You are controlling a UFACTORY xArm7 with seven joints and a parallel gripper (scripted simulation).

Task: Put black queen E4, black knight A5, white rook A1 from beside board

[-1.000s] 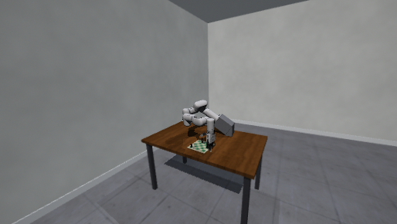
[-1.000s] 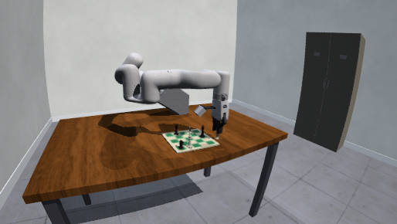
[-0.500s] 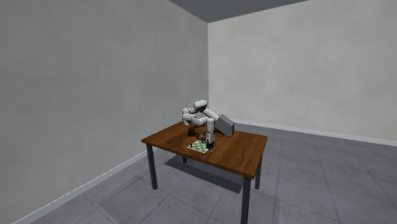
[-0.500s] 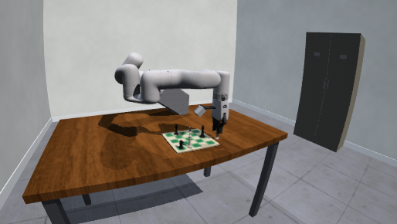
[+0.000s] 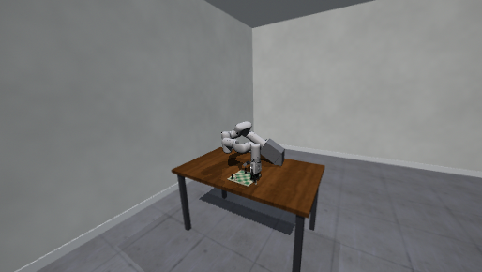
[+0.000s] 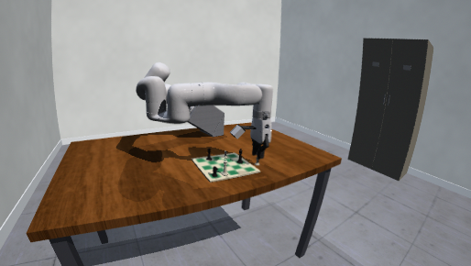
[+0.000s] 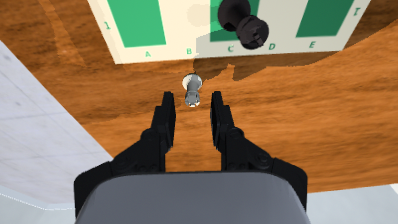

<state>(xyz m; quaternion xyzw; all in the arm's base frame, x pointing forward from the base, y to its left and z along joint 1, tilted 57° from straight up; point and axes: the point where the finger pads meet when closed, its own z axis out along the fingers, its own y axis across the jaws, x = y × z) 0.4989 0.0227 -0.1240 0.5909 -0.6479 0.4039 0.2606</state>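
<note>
White rook (image 5: 256, 183) (image 6: 257, 162) (image 7: 192, 90) stands upright on the tabletop (image 5: 291, 183) (image 6: 115, 183) (image 7: 300, 125), just outside the lettered edge of the board (image 5: 238, 181) (image 6: 247, 172) (image 7: 125, 57), opposite the B label. In your wrist view its base lies a little nearer the board than its crown. Its long axis is vertical, so you need a descent from above, with the pads passing either side.

Gripper (image 5: 256, 179) (image 6: 259, 157) (image 7: 192, 103): fingers parted partway, nothing grasped. It points down close over the rook. Key relation: sideways, the rook is centred between the two fingers; the base shows beyond the fingertips, on the board side. Judgement: you need a slight shift toward the board as you lower, then close. Whether the tips already overlap the crown in height, I cannot tell. Skewed lowering could tip this slim piece.

A1 shows bare, diagonally off the rook toward the A end, so the carry should be short. A dark piece (image 6: 240, 157) (image 7: 252, 31) stands by the C label; keep the outer finger away from it. The black knight (image 5: 232, 177) (image 6: 214, 171) appears to be on A5 already.
</note>
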